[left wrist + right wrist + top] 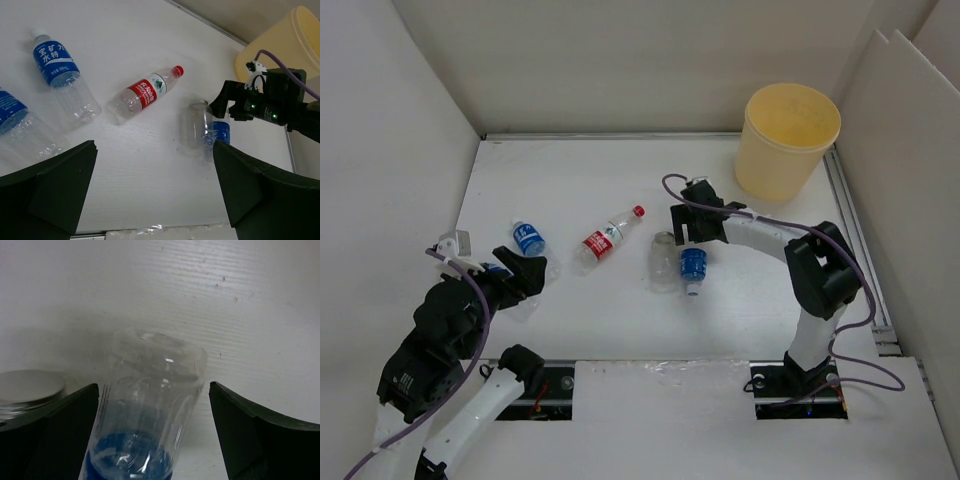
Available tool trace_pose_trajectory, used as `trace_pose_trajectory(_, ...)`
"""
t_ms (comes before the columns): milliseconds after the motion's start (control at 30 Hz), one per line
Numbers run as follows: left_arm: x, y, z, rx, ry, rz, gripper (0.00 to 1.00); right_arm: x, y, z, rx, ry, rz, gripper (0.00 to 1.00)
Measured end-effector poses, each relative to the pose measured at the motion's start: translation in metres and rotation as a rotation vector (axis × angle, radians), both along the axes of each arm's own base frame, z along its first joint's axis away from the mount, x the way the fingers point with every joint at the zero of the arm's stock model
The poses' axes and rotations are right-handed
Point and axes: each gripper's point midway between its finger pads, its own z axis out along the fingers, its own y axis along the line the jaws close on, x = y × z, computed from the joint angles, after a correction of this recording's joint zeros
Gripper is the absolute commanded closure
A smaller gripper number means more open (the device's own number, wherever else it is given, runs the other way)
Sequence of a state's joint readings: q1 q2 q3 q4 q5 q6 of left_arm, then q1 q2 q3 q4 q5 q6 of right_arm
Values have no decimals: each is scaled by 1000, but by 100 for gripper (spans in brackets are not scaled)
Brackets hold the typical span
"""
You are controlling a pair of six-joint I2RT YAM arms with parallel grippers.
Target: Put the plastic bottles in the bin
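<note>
Plastic bottles [609, 240] — four on the table [620, 180], well apart from the yellow bin [786, 140].
Right gripper [684, 236], jaws released, straddles a blue-labelled bottle [145, 405] without touching — grasp step; next it must close, then lift.

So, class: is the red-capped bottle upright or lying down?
Lying down. The red-label bottle shows its whole length flat on the table, with its cap end nearer the bin.

Overhead camera, one wide wrist view, one low wrist close-up
</note>
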State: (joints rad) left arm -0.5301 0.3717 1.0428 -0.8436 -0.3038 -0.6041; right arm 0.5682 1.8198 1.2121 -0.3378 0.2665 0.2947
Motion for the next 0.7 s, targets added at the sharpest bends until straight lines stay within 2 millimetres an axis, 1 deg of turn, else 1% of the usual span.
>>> trace_pose_trajectory(100, 0, -1, -1, 0, 3, -6, 0, -8, -13, -26, -27, 58, -21, 10)
trace_pose_trajectory(133, 0, -2, -1, -2, 2, -9, 0, -8, -13, -28, -16, 65, -30, 16)
trace_pose_trajectory(200, -1, -2, -1, -3, 2, -12, 0, -5, -15, -28, -11, 60, -38, 24)
trace_pose_trajectory(267, -1, -2, -1, -4, 2, -14, 0, -3, -16, -28, -3, 60, -42, 43)
trace_pose_trajectory(300, -1, -2, -1, -4, 2, -15, 0, -3, -16, -29, 0, 61, -42, 58)
trace_pose_trajectory(367, -2, -2, 0, -6, -1, -16, 0, -4, -14, -29, 8, 61, -39, 82)
trace_pose_trajectory(433, -3, -2, 1, -10, -6, -16, 0, -2, -15, -28, 13, 59, -42, 99)
trace_pose_trajectory(500, -4, -1, 2, -14, -14, -16, 0, -1, -14, -24, 19, 52, -42, 100)
trace_pose_trajectory(600, -5, 0, 3, -18, -21, -16, 0, -4, -22, -20, -5, 73, -41, 100)
trace_pose_trajectory(633, -5, 0, 3, -19, -22, -16, 0, -4, -25, -14, -15, 75, -39, 100)
trace_pose_trajectory(667, -6, 0, 3, -19, -23, -16, 0, -2, -27, -4, -17, 63, -35, 100)
trace_pose_trajectory(700, -6, 0, 3, -19, -23, -16, 0, 1, -28, 11, -12, 42, -29, 100)
